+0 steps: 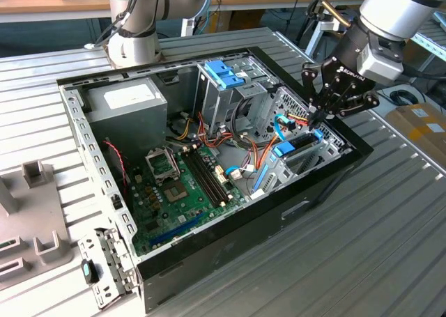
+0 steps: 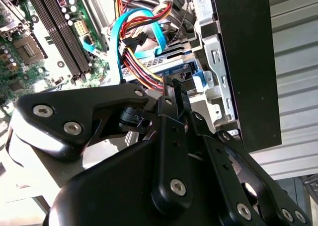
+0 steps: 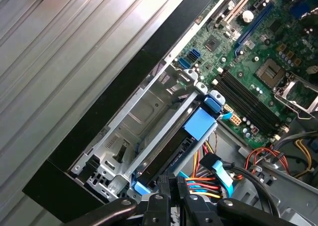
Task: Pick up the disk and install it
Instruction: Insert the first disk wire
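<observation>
One open computer case lies on the ribbed metal table, its green motherboard at lower centre of the exterior view. Right of centre, the disk stands on edge in the drive bay. Above it, the gripper has its fingers pressed together beside the disk's blue upper end. Farther back sits a grey power supply.
</observation>
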{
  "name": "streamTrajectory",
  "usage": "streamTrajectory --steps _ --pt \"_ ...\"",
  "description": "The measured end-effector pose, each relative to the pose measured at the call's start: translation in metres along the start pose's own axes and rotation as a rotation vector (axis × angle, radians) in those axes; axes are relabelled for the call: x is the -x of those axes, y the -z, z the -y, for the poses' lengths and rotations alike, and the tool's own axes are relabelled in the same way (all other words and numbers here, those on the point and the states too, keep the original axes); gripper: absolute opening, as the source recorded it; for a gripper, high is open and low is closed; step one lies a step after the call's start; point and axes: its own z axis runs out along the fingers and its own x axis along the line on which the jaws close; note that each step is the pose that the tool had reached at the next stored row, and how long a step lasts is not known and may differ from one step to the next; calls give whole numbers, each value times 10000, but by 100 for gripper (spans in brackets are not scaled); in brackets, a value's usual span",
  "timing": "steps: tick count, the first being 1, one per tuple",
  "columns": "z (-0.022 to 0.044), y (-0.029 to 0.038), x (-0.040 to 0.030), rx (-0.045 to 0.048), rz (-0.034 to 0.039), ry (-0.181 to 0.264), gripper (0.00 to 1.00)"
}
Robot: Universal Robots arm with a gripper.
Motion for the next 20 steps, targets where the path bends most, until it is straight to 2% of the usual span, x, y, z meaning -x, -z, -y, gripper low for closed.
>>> streamTrajectory --steps 3,6,20 --pt "0 0 0 -4 0 -73 17" --pt "0 -2 0 -30 -1 -507 17" --pt "0 -3 0 -41 -7 -760 17"
